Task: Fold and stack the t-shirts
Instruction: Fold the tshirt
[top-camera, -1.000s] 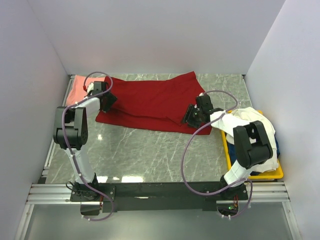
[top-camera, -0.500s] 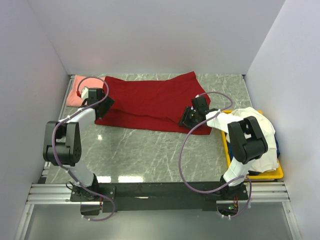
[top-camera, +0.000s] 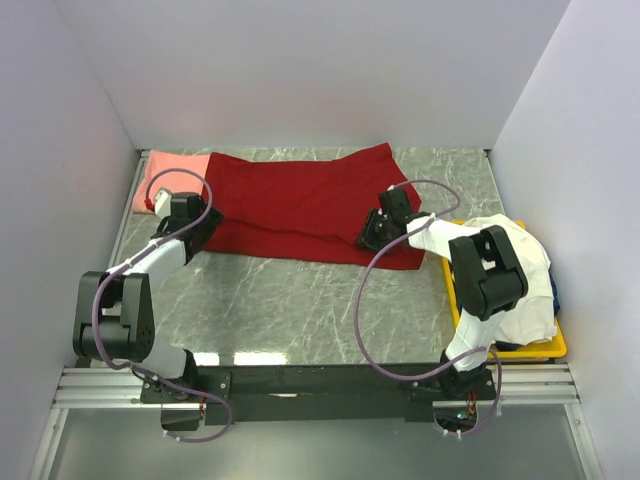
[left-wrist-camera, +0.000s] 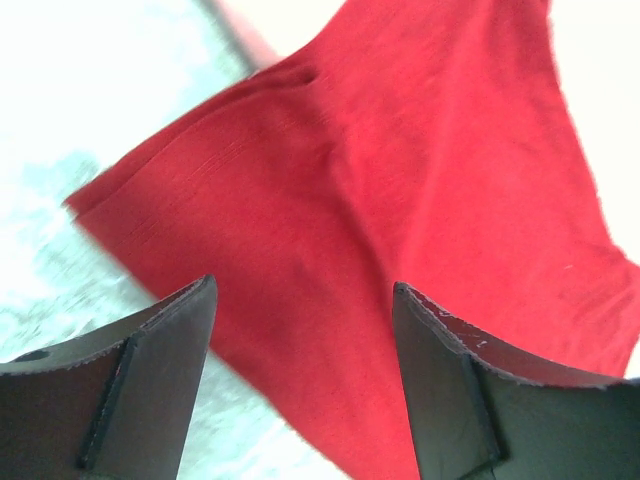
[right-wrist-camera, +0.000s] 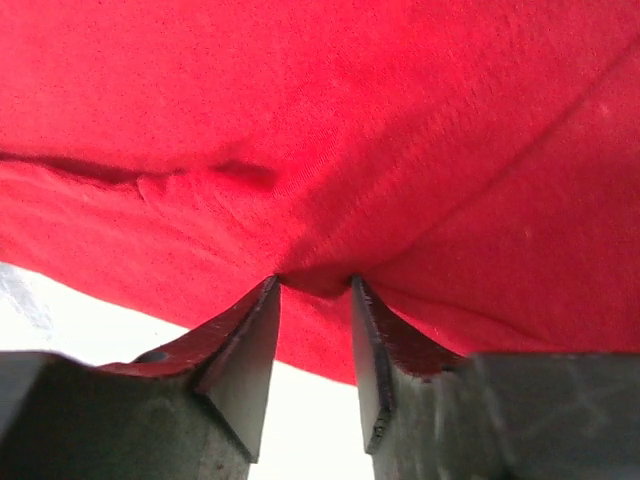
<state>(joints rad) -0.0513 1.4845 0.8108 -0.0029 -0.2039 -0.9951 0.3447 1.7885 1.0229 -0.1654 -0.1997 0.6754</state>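
Observation:
The deep red t-shirt (top-camera: 300, 205) lies spread flat across the back of the table. The salmon pink t-shirt (top-camera: 150, 180) lies against its far left edge. The cream white t-shirt (top-camera: 510, 260) is heaped on the yellow tray (top-camera: 555, 345) at the right. My left gripper (top-camera: 198, 228) hovers open over the red shirt's near left corner (left-wrist-camera: 400, 200), nothing between its fingers (left-wrist-camera: 170, 380). My right gripper (top-camera: 368, 234) presses on the red cloth (right-wrist-camera: 320, 120) near the right hem. Its jaws are narrowed with a small pucker of cloth between the tips (right-wrist-camera: 315, 280) and a gap still showing.
Something dark blue (top-camera: 553, 300) shows under the white shirt on the tray. White walls close in the table on the left, back and right. Purple cables loop from both arms over the marble tabletop (top-camera: 300, 310).
My left arm has lifted and slid its gripper left and nearer, to the red shirt's corner. The right gripper has edged slightly left and its jaws have narrowed on the cloth.

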